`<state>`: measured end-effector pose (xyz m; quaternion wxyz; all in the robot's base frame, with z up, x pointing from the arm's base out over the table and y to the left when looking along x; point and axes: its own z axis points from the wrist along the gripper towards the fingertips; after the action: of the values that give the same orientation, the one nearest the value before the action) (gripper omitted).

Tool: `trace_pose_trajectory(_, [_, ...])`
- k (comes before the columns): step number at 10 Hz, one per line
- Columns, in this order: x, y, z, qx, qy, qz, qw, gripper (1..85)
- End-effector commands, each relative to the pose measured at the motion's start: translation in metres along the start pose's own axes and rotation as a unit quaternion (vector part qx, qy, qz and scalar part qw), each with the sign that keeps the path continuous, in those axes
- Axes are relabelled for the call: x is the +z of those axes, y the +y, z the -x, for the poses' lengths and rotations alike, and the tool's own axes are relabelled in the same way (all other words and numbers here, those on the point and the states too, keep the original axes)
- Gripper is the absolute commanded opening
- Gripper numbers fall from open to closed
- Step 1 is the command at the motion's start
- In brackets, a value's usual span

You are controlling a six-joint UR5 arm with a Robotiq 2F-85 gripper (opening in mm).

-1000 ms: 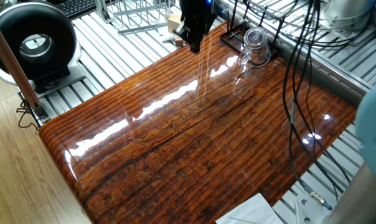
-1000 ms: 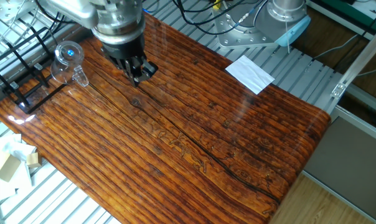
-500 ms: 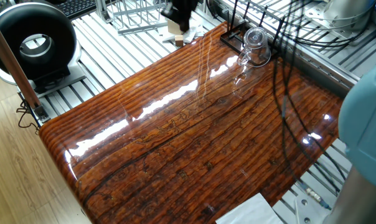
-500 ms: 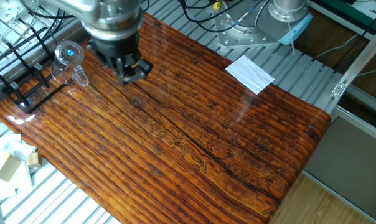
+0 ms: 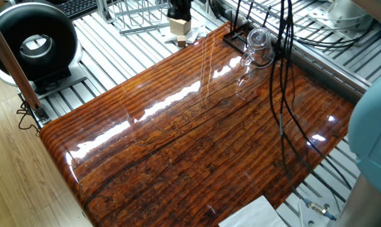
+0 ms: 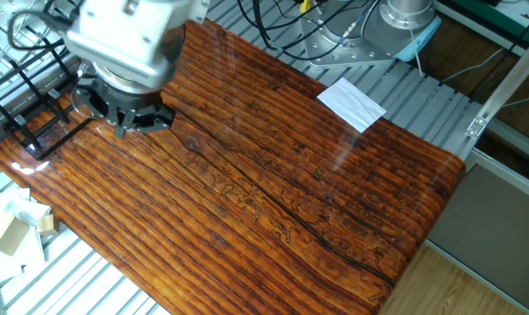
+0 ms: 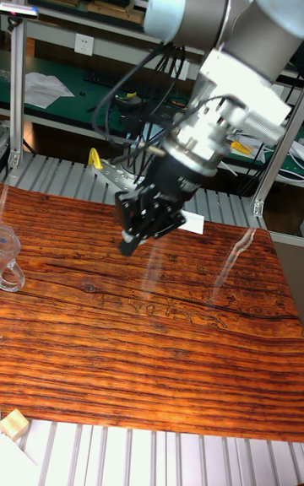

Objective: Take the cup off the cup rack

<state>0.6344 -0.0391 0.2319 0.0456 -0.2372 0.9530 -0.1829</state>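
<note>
The clear glass cup [image 5: 258, 45] sits at the table's far corner, against the black wire cup rack [image 5: 240, 33]. Whether it hangs on a rod or rests on the wood, I cannot tell. In the tall fixed view the cup [image 7: 7, 256] shows at the left edge. My gripper [image 7: 145, 234] hovers above the table to the right of it, fingers closed and holding nothing. In the other fixed view the gripper [image 6: 137, 122] and wrist hide the cup, and the cup rack [image 6: 26, 112] shows to their left. In one fixed view the gripper [image 5: 178, 9] is dark at the top edge.
A silver wire rack [image 5: 137, 16] stands behind the table. Black cables [image 5: 280, 94] hang over the right side. A black round device [image 5: 33, 41] sits at the left. White paper [image 6: 352, 103] lies on the far edge, and small wooden blocks [image 5: 179, 26] are near the rack.
The gripper has swung from the middle of the table toward the corner with the cup and rack, and now covers the cup in the other fixed view. The cup has not moved.
</note>
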Motion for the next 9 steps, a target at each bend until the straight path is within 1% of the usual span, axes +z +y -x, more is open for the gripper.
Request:
trace_pose_trajectory(1, [0.018, 0.015, -0.028, -0.059, 0.026, 0.033, 0.9974, 1.0])
trace_pose_trajectory(2, [0.021, 0.019, -0.038, -0.080, 0.034, 0.044, 0.9953, 1.0])
trace_pose_trajectory(3, [0.026, 0.008, -0.047, -0.104, 0.040, 0.027, 0.9934, 1.0])
trace_pose_trajectory(4, [0.030, -0.013, -0.055, -0.130, 0.046, -0.008, 0.9904, 1.0])
trace_pose_trajectory(5, [0.034, -0.035, -0.063, -0.155, 0.052, -0.038, 0.9858, 1.0])
trace_pose_trajectory(6, [0.038, -0.043, -0.067, -0.177, 0.055, -0.041, 0.9818, 1.0])
trace_pose_trajectory(7, [0.040, -0.050, -0.071, -0.193, 0.060, -0.052, 0.9780, 1.0])
trace_pose_trajectory(9, [0.041, -0.048, -0.073, -0.203, 0.061, -0.046, 0.9761, 1.0])
